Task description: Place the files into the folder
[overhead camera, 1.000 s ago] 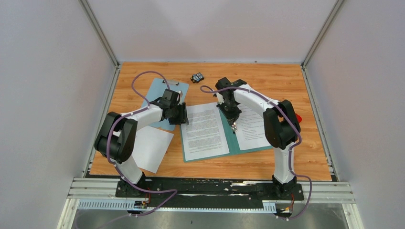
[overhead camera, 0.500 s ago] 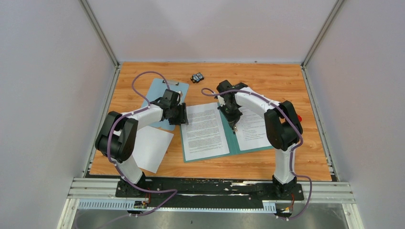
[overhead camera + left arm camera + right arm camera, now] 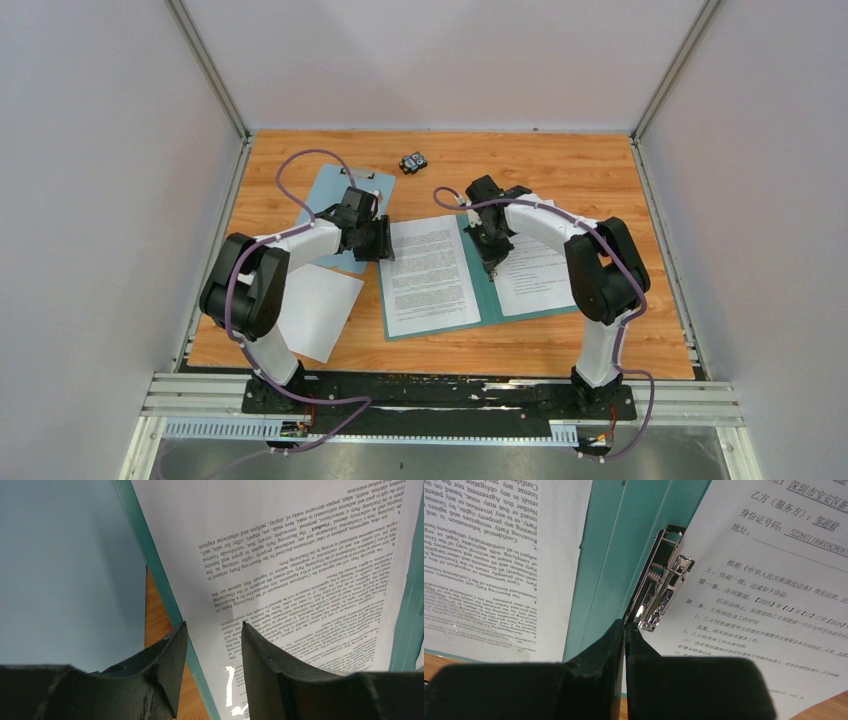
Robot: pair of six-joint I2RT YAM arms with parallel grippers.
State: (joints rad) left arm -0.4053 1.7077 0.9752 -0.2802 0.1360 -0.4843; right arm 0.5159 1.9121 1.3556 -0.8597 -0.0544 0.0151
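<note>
Lab: white panels (image 3: 100, 200), aluminium rails (image 3: 190, 395)

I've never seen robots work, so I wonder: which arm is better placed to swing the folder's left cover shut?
Probably the left. The left claw, open, is over the folder's left edge, a finger either side. The right claw is shut, down by the metal clip near the spine.

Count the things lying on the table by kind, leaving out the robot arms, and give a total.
White paper sheets: 3
Teal folder: 1
Pale blue clipboard: 1
Small black and blue object: 1
Total: 6
</note>
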